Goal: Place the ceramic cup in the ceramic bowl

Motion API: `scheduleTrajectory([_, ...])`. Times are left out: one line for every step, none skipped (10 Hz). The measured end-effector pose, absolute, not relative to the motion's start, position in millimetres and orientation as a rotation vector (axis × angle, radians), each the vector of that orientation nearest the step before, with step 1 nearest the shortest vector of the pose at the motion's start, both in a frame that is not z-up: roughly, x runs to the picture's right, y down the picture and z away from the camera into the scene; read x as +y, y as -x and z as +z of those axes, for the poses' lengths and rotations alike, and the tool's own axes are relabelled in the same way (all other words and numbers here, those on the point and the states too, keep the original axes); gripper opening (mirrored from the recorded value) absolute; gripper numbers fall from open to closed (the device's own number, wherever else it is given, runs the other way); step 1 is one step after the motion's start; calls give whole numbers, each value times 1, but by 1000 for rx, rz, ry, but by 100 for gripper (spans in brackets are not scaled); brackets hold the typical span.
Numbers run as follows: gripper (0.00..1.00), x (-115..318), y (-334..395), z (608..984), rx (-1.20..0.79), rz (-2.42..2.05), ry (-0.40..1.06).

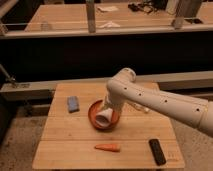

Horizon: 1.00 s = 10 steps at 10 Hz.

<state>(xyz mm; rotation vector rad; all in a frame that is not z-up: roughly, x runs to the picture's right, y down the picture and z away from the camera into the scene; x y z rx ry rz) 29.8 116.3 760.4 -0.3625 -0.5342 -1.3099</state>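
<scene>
Camera view: 1 view only, looking down on a wooden table (pixel 60 150) from the near side. White arm (pixel 165 102) enters from the right and bends down over the table centre. Gripper (pixel 106 111) hangs under the wrist, right over the ceramic bowl (pixel 95 114); cannot tell from this view how its claw is set, since the wrist covers it. Ceramic cup (pixel 104 119) sits tilted at the gripper end, mouth facing near-left, low inside the bowl outline. Cannot tell if the cup touches the bowl floor or is held clear of it.

Key relation: cup is directly below and slightly near-left of the gripper, inside the bowl rim, its long axis leaning toward the near-left instead of upright. Bowl is centred under the wrist, so the coming move looks vertical, not a sideways carry. Risk as judged: a tilted cup may roll about in the shallow bowl whenever it is loose there.

Other things: blue-grey sponge (pixel 73 103) left of the bowl, apart from it. Carrot (pixel 107 147) near side, apart from the bowl. Black remote (pixel 157 151) near-right corner. Small clear item just right of the arm, too unclear to name.
</scene>
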Motion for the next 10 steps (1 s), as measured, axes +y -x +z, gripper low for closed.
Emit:
scheduleTrajectory([52,116,-29,760,-534,-1309,362])
scheduleTrajectory([50,117,-31,760,-532,-1300,366])
scheduleTrajectory([53,118,-32,761,-529,-1295,368])
scheduleTrajectory([62,119,-34,761,-526,-1290,372])
scheduleTrajectory([69,119,-34,761,-526,-1290,372])
scheduleTrajectory([69,119,-33,761,-526,-1291,372])
scheduleTrajectory([69,119,-32,761,-527,-1292,372])
scheduleTrajectory([69,119,-32,761,-527,-1293,372])
scheduleTrajectory([69,119,-32,761,-527,-1293,372])
scheduleTrajectory([69,119,-32,761,-527,-1293,372])
